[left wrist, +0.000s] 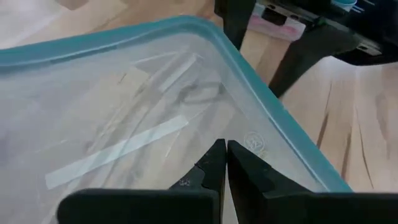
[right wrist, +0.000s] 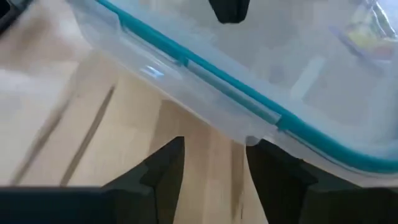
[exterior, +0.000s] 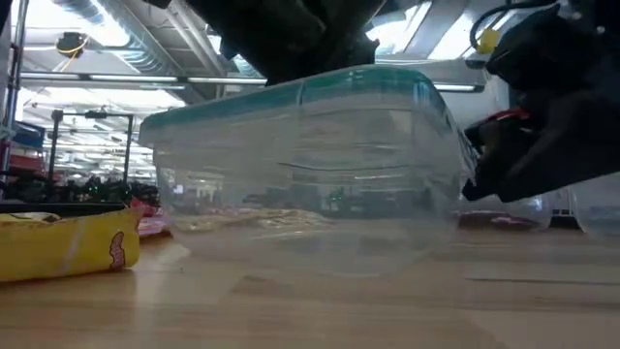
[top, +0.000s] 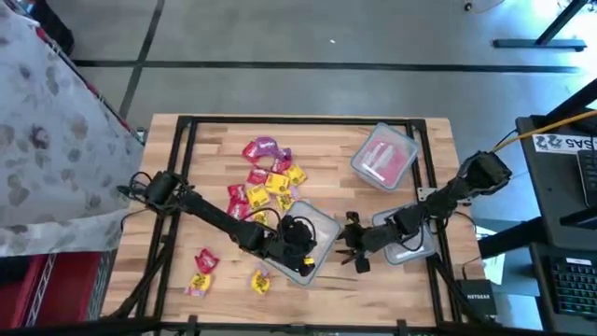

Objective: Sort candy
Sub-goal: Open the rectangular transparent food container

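Observation:
A clear tub with a teal-rimmed lid [top: 319,250] [exterior: 300,165] stands near the table's front middle. My left gripper [top: 297,233] [left wrist: 225,149] is shut on top of its lid. My right gripper [top: 351,245] [right wrist: 214,155] is open at the tub's right edge, its fingers on either side of a small lid tab [right wrist: 247,135]; I cannot tell whether they touch it. Red, yellow and purple candy [top: 266,182] lies heaped left of centre. Loose pieces [top: 201,271] lie near the front left, and one yellow packet [exterior: 63,247] shows in the low view. My left gripper presses its shut fingertips [left wrist: 214,158] down on the clear lid's top [left wrist: 186,118], near a corner of the teal rim. The fingers slant down from the table's left side. The tub stands flat on the table.
A second clear tub holding red and pink candy [top: 382,159] stands at the far right. Another clear tub [top: 415,247] lies under my right arm at the near right. A black frame [top: 298,119] borders the wooden table.

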Robot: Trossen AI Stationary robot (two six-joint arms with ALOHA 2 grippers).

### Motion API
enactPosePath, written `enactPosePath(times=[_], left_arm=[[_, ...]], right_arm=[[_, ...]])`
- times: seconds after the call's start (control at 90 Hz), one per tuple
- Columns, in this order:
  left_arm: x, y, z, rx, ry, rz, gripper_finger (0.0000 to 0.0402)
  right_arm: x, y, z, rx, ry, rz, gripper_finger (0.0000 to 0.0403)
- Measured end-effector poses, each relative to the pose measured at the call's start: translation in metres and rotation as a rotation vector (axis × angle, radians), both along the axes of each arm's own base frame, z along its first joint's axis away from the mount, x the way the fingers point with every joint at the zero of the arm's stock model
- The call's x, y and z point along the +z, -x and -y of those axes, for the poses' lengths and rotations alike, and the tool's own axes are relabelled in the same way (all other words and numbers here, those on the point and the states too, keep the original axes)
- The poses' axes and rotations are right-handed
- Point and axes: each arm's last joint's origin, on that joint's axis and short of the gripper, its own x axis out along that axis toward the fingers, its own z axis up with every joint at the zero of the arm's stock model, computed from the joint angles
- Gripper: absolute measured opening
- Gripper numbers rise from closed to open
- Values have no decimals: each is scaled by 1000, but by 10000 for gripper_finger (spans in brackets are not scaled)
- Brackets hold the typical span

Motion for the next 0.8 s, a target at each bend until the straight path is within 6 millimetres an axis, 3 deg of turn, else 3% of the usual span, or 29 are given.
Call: enactPosePath(times=[0.156, 0.267, 0.389, 0.6, 0.667, 0.8], left_arm=[[0, -1, -2, 4, -2, -1, 0], [0, -1, -1, -24, 13, -9, 0], [0, -1, 0, -19, 27, -8, 0], [1, -1, 1, -15, 26, 5, 0], [0, -2, 1, -14, 21, 17, 0], [-3, -5, 1, -8, 8, 35, 0]], right_arm=[[-2, 3, 0, 50, -41, 6, 161], [-1, 4, -5, 191, -137, -29, 161], [14, 2, -16, 318, -227, -14, 161], [29, 0, -24, 195, -40, -197, 161], [24, 2, -19, 110, 46, -274, 161], [18, -1, -14, -13, 135, -235, 161]])
